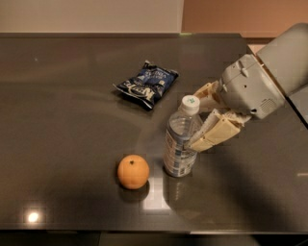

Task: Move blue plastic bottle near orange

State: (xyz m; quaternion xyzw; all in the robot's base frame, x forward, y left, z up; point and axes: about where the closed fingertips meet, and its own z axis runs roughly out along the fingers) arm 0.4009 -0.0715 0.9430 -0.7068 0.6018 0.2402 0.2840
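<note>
The gripper (196,120) reaches in from the right of the frame and clasps the blue plastic bottle (181,141) between its two fingers. The bottle stands upright, long axis vertical, at lower centre of the tabletop (72,120). The orange (133,171) lies just beside it to the lower left, apart but near, so any coming move would be leftward. The bottle's white-and-blue label and the print on the dark snack bag (146,84) above are unreadable.

Dark blue snack bag (146,84) lying flat on dark glossy table (57,120), pale wall (86,14) behind
</note>
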